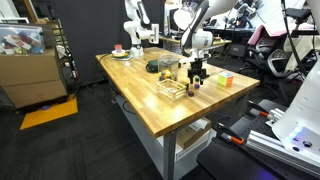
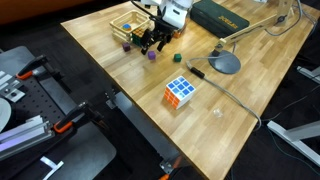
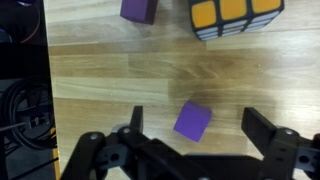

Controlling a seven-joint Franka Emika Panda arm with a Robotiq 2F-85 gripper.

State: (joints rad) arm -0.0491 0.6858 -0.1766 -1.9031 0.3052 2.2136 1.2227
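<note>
from where i stand, the gripper hangs low over the wooden bench with its jaws spread wide and nothing between the pads but air. the small purple block lies flat on the bench right in that gap, roughly centred in the wrist view and touching neither finger.

the work in hand looks to me like a grasp of this block, and it wants a little care. the block sits slightly turned against the line of the jaws, so i would twist the wrist a touch until the pads face two flat sides rather than corners. then come straight down, stopping just short of the wood so the fingertips don't scrape it, and close slowly and evenly so the block isn't nudged sideways.

there is room to do it. a second purple block lies farther off to the left, and the rubik's cube farther off to the right, both apart from the fingers. in an exterior view a green block sits near the gripper's side and a wooden tray stands just beyond it; i would keep the descent vertical so neither gets clipped.
</note>
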